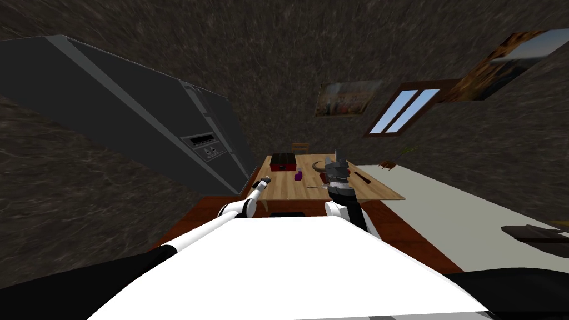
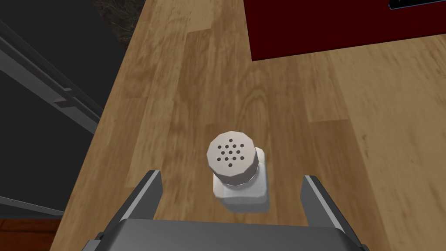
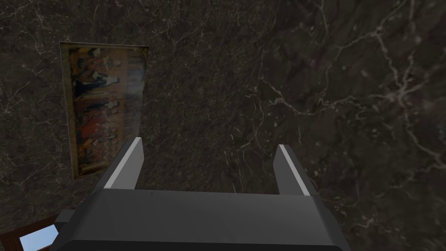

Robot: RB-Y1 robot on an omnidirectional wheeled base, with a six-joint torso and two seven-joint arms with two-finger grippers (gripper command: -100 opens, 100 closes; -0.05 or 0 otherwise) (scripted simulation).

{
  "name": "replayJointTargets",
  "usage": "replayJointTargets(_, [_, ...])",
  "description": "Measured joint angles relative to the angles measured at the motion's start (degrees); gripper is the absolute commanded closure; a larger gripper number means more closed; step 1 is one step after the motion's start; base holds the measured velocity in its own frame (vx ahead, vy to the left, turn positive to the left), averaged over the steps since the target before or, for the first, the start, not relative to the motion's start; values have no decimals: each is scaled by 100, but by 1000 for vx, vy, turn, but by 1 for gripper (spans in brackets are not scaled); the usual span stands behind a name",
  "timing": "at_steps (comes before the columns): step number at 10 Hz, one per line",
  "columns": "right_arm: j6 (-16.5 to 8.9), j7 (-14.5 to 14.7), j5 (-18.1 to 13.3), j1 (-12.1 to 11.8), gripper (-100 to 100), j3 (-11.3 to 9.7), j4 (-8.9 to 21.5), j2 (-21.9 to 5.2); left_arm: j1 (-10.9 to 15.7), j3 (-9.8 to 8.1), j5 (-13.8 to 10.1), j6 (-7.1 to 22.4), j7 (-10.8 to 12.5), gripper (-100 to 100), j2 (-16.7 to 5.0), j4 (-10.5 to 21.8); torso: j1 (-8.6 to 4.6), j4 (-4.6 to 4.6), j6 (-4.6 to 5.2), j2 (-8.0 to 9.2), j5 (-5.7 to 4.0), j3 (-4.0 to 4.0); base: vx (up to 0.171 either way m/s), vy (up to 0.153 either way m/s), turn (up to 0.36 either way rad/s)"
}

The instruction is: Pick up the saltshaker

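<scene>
The saltshaker (image 2: 238,176) is a small white block with a grey round cap dotted with holes. It stands upright on the wooden table (image 2: 183,87), close to the table's side edge. My left gripper (image 2: 231,194) is open and hovers just over it, so the shaker sits between the two fingers (image 2: 147,194) without touching either. In the head view the left gripper (image 1: 265,180) is at the table's near left corner. My right gripper (image 1: 337,160) is raised above the table's right part, and its wrist view shows the right gripper (image 3: 209,163) open and holding nothing.
A dark red box (image 2: 339,26) lies on the table just beyond the shaker, also seen as the red box (image 1: 283,161) at the table's far left. A small purple object (image 1: 298,175) stands mid-table. A tall dark fridge (image 1: 166,133) stands close on the left side.
</scene>
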State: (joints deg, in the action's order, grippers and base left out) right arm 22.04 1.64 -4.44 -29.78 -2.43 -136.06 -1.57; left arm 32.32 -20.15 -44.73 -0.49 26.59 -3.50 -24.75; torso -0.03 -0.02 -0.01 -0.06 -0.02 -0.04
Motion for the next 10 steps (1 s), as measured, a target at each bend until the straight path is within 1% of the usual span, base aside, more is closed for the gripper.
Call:
replayJointTargets(1, [0,0,0,0,0,0,0,0,-89,92,-95,37,-34,-100,-20,-95,-3,-1,-1,-5,0,-2,39,-22,26])
replayJointTargets(2, [0,0,0,0,0,0,0,0,-162,-19,-69,111,-120,-100,15,-229,-3,-1,0,-5,-1,-3,66,-28,34])
replayJointTargets(3, [0,0,0,-1,0,0,0,0,-264,202,-246,130,-125,-100,-39,-303,-5,-2,-1,-14,-1,-7,58,-30,18])
replayJointTargets(5, [0,0,0,0,0,0,0,0,-408,132,-266,242,-232,-100,-8,-528,-6,-2,0,-11,-1,-6,45,-28,20])
replayJointTargets(6, [0,0,0,0,0,0,0,0,-507,48,-246,330,-313,-100,24,-691,-6,-2,0,-9,-1,-5,19,-14,8])
replayJointTargets(7, [0,0,0,0,0,0,0,0,-517,35,-242,354,-334,100,28,-712,-2,0,1,-2,-1,-1,0,0,0])
replayJointTargets(10, [0,0,0,0,0,0,0,0,-508,24,-254,334,-314,100,25,-721,4,-8,10,0,-2,-4,1,0,5])
